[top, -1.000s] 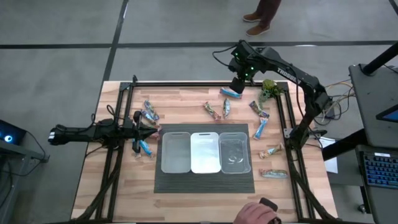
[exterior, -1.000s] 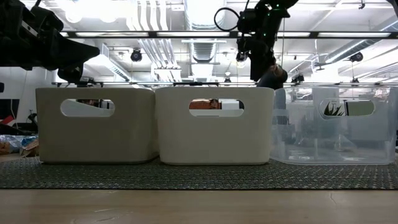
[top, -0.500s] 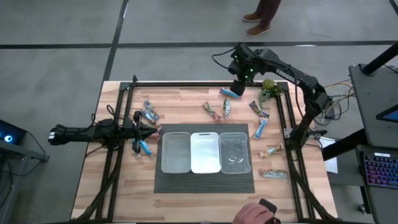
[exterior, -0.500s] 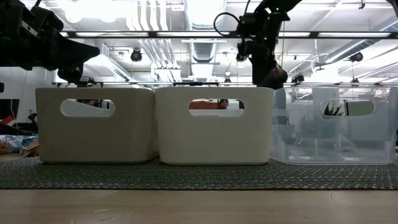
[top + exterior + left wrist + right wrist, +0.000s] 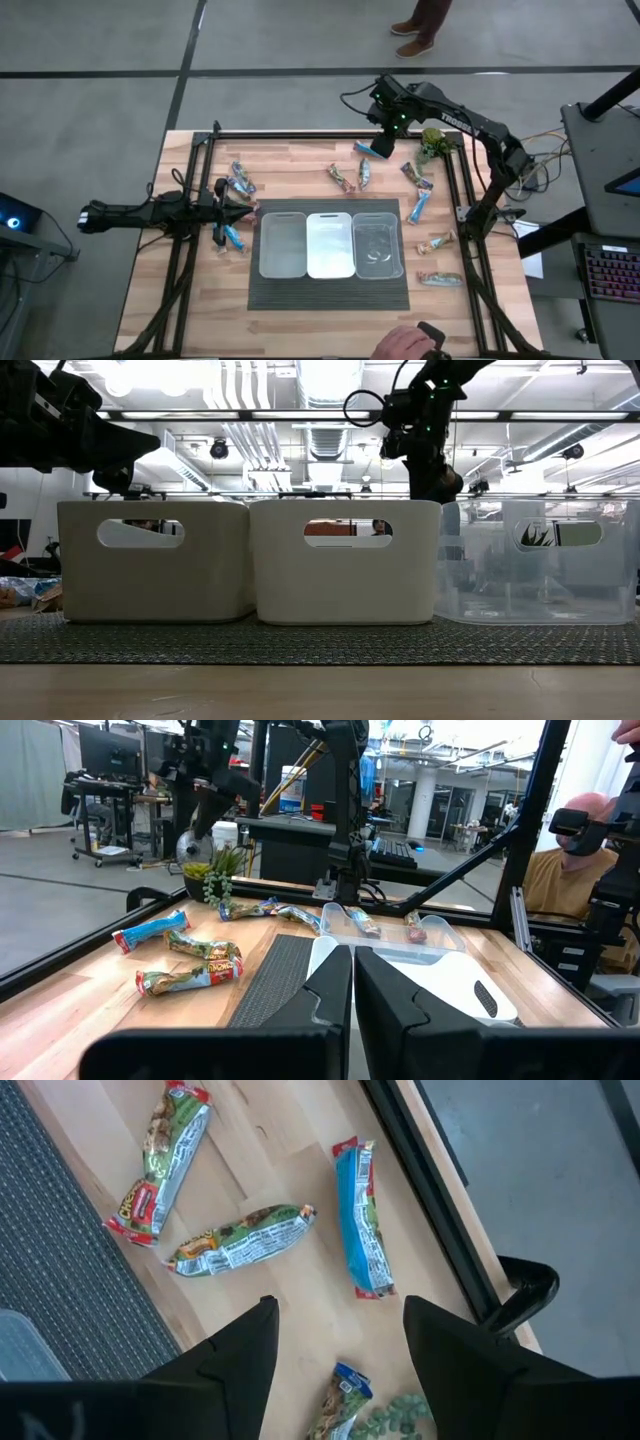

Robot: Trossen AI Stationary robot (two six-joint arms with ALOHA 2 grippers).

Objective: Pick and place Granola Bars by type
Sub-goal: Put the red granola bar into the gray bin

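At the upper middle of the high view, the right gripper [image 5: 381, 146] is hovering, fingers spread, over a blue-wrapped granola bar [image 5: 371, 149] lying flat on the tabletop [image 5: 300, 160]; the left gripper [image 5: 243, 211], fingers clenched, is waiting mid-left.

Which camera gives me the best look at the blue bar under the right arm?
Right wrist view: the blue bar lies whole and unobstructed beyond the open jaws. High view shows it small, partly under the right gripper. Low view hides it.
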